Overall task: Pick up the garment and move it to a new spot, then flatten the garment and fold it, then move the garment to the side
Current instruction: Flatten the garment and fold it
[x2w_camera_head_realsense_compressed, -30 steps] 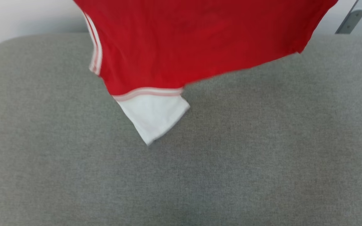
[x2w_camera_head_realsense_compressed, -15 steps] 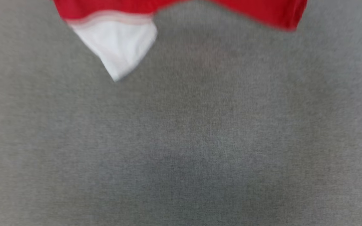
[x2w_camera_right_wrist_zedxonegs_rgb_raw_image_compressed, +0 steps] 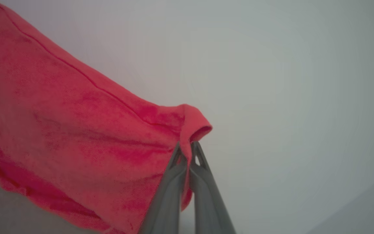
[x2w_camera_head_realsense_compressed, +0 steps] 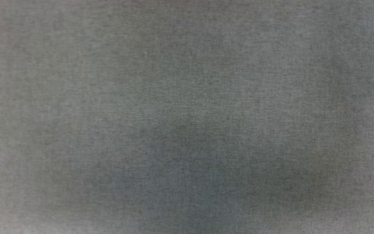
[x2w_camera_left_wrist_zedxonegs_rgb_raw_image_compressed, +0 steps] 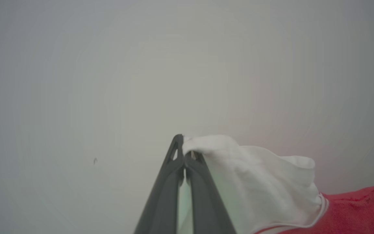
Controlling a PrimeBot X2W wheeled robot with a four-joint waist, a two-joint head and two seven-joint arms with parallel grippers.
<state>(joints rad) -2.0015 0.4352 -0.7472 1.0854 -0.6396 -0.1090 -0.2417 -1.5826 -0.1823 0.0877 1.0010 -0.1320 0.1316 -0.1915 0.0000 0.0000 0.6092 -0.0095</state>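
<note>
Head view looks down on a grey fabric surface (x2w_camera_head_realsense_compressed: 187, 81), finely woven and slightly blurred, with a broad darker shadow (x2w_camera_head_realsense_compressed: 206, 162) across the lower centre of the frame. Left wrist view and right wrist view both face a plain pale wall (x2w_camera_left_wrist_zedxonegs_rgb_raw_image_compressed: 109, 65), which takes up most of each frame.

In the right wrist view the garment (x2w_camera_right_wrist_zedxonegs_rgb_raw_image_compressed: 76, 130) hangs in front of that wall across the left half of the frame, from the upper left corner down to the bottom edge. It is soft red cloth with a stitched seam running diagonally towards the centre and a few loose folds. Its corner rolls over into a small lip just above the centre of the frame. There the right tool (x2w_camera_right_wrist_zedxonegs_rgb_raw_image_compressed: 186, 149) has it pinched, the two dark fingers pressed together on the red cloth with no gap at the tips.

In the left wrist view the red body of the garment sits in the lower right corner, and its white sleeve (x2w_camera_left_wrist_zedxonegs_rgb_raw_image_compressed: 265, 182) bunches up from there towards the centre bottom. The left tool (x2w_camera_left_wrist_zedxonegs_rgb_raw_image_compressed: 185, 150) is clamped tight on the sleeve's end, with cloth draped over the right-hand finger. A tiny dark mark (x2w_camera_left_wrist_zedxonegs_rgb_raw_image_compressed: 95, 161) shows on the wall at the lower left of that frame.
</note>
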